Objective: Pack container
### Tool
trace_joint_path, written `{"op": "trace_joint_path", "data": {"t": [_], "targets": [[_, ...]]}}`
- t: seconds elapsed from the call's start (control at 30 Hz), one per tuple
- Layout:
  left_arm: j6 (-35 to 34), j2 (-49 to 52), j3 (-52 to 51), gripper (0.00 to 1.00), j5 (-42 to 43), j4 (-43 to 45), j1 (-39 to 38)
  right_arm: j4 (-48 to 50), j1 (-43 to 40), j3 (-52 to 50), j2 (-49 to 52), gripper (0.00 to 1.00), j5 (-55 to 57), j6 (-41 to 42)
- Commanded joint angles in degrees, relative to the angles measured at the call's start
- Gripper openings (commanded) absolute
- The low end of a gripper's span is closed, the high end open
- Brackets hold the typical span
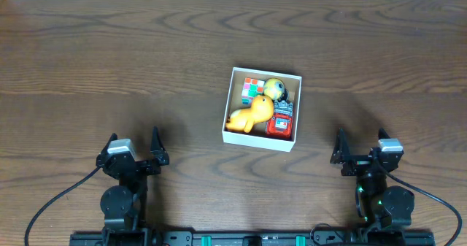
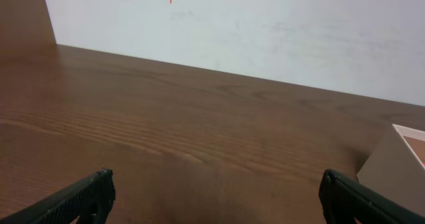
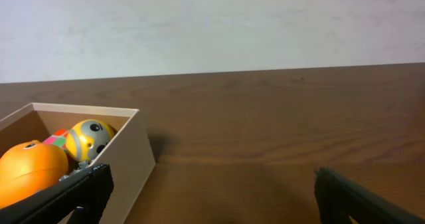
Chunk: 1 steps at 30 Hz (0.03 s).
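The container (image 1: 232,106) is a shallow white-walled square box in the middle of the table. In it lie a colour cube (image 1: 252,90), a round yellow toy with a grey face (image 1: 274,87), an orange-yellow duck-like toy (image 1: 249,115) and a red toy (image 1: 280,122). My left gripper (image 1: 134,145) is open and empty near the front left, well apart from the box; its wrist view shows the box's corner (image 2: 397,164) at the right. My right gripper (image 1: 360,146) is open and empty at the front right; its wrist view shows the box (image 3: 126,154) with the toys at the left.
A pale wall (image 2: 265,24) rises behind the dark wooden table (image 1: 109,71). Black cables (image 1: 51,202) run from both grippers.
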Motion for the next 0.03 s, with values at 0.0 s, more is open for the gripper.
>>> {"op": "trace_joint_path", "data": {"t": [0.0], "targets": [[-0.50, -0.39, -1.33, 0.98, 0.39, -1.88, 0.31, 0.00, -0.44, -0.28, -0.37, 0.99, -0.37, -0.22]]}}
